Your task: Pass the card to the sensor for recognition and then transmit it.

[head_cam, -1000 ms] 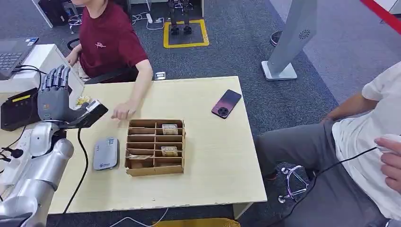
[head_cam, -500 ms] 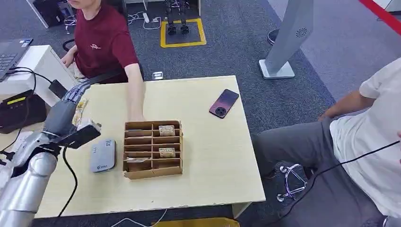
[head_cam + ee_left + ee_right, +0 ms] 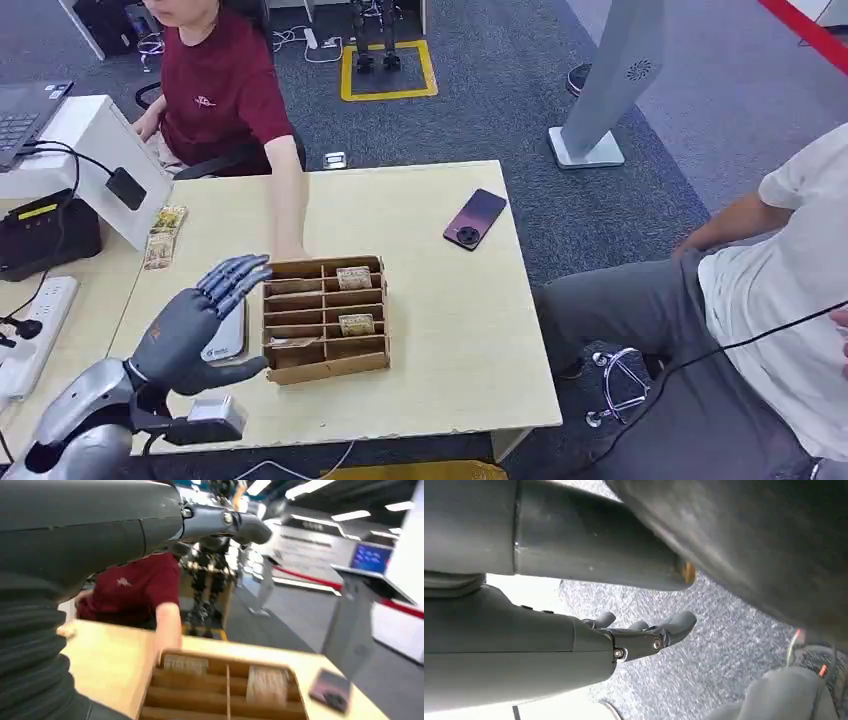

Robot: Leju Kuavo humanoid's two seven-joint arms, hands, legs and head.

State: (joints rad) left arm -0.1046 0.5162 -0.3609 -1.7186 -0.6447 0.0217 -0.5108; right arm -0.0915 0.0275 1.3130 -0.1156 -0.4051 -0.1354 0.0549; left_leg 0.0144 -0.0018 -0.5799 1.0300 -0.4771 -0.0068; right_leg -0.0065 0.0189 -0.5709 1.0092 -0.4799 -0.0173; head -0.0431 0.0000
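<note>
The left hand (image 3: 190, 335) is hovering over the table's (image 3: 450, 330) near-left part, fingers apart and extended, holding nothing. The cards (image 3: 355, 277) are sitting upright in the box (image 3: 325, 362), to the right of the fingertips and just beyond them; their long edges are running along the slots. The sensor (image 3: 228, 335) (grey, flat) is lying just beside the box, partly under the hand. The left hand is the nearer one: the right hand (image 3: 634, 635) is hanging over the floor, fingers loosely apart. A person's arm (image 3: 290, 215) is reaching to the box's far-left corner.
</note>
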